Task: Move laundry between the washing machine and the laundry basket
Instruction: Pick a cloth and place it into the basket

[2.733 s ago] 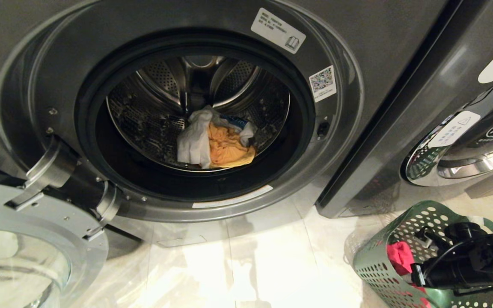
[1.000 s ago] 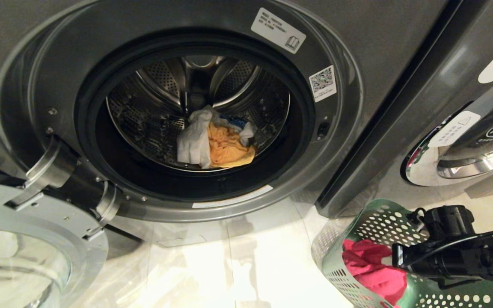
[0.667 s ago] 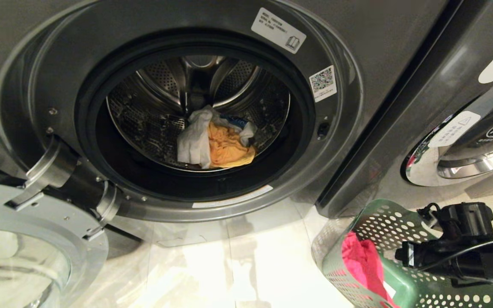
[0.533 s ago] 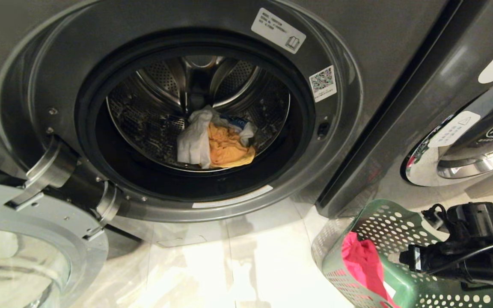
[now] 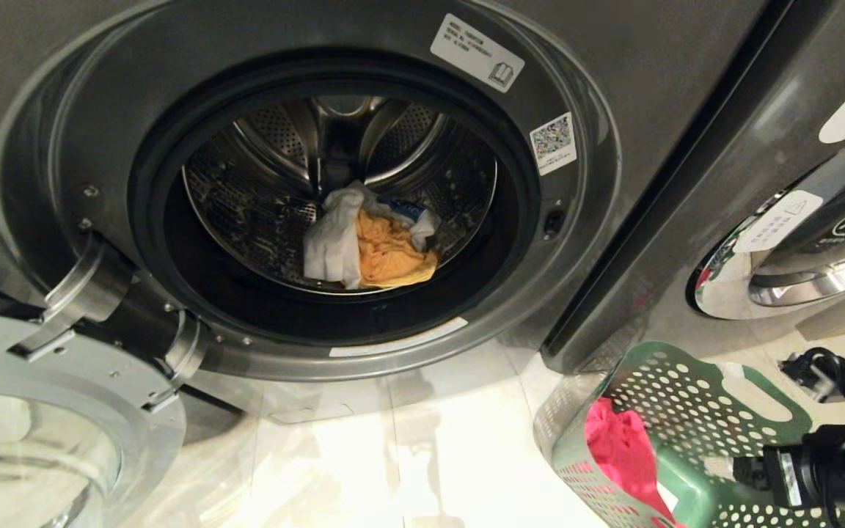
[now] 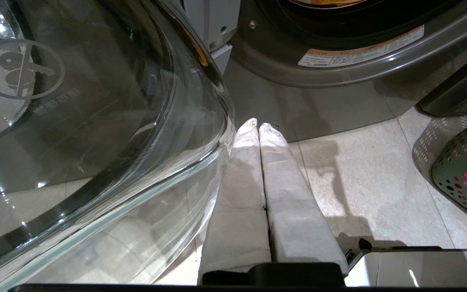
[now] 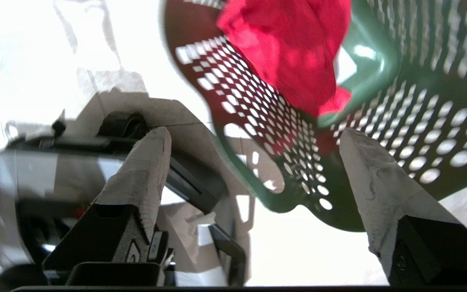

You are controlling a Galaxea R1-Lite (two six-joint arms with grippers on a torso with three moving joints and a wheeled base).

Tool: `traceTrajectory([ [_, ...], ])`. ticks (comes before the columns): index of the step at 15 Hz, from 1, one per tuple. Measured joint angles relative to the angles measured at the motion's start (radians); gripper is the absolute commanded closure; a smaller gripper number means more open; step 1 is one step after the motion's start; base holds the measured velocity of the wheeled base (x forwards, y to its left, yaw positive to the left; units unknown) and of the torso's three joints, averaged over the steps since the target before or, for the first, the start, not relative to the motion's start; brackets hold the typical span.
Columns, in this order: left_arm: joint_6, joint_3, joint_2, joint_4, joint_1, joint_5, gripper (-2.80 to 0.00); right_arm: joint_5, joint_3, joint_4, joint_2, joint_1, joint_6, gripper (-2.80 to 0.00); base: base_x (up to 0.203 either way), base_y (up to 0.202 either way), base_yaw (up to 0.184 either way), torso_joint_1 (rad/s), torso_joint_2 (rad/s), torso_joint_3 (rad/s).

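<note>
The right claw (image 7: 253, 146) is seen spread wide and empty, held over the near rim of the green perforated plastic laundry basket (image 5: 686, 411). A crumpled red cloth (image 7: 294, 48) lies inside the basket, beyond the fingertips and apart from them. The left claw (image 6: 258, 126) is pressed shut, empty, beside the glass washer door (image 6: 95, 134).

Your head camera looks forward and down, close into the open washing machine (image 5: 334, 205). Your left wrist camera sits low beside the glass door (image 6: 95, 121), facing the machine's base. Your right wrist camera hangs close over the green basket (image 7: 379, 121), which all views share.
</note>
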Motion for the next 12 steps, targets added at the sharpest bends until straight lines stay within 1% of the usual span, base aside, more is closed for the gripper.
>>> traceTrajectory([
  [2, 0.000, 0.000, 0.000, 0.000, 0.000, 0.000, 0.00, -0.090, -0.010, 0.031, -0.096, 0.161, -0.026, -2.80, 0.000, 0.000, 0.000, 0.000, 0.00, 0.000],
  [4, 0.000, 0.000, 0.000, 0.000, 0.000, 0.000, 0.00, -0.176, -0.035, 0.039, -0.155, 0.349, -0.078, -2.80, 0.000, 0.000, 0.000, 0.000, 0.00, 0.000],
  [5, 0.000, 0.000, 0.000, 0.000, 0.000, 0.000, 0.00, -0.205, -0.052, 0.041, -0.166, 0.432, -0.101, 0.00, 0.000, 0.000, 0.000, 0.000, 0.00, 0.000],
  [6, 0.000, 0.000, 0.000, 0.000, 0.000, 0.000, 0.00, -0.226, -0.073, 0.041, -0.163, 0.514, -0.112, 0.00, 0.000, 0.000, 0.000, 0.000, 0.00, 0.000],
  [7, 0.000, 0.000, 0.000, 0.000, 0.000, 0.000, 0.00, -0.238, -0.093, 0.030, -0.140, 0.580, -0.101, 0.00, 0.000, 0.000, 0.000, 0.000, 0.00, 0.000],
  [8, 0.000, 0.000, 0.000, 0.000, 0.000, 0.000, 0.00, -0.244, -0.107, 0.006, -0.108, 0.615, -0.081, 0.00, 0.000, 0.000, 0.000, 0.000, 0.00, 0.000],
  [10, 0.000, 0.000, 0.000, 0.000, 0.000, 0.000, 0.00, -0.251, -0.151, -0.089, 0.000, 0.661, -0.049, 0.00, 0.000, 0.000, 0.000, 0.000, 0.00, 0.000],
  [12, 0.000, 0.000, 0.000, 0.000, 0.000, 0.000, 0.00, -0.255, -0.228, -0.188, 0.129, 0.678, -0.036, 0.00, 0.000, 0.000, 0.000, 0.000, 0.00, 0.000],
])
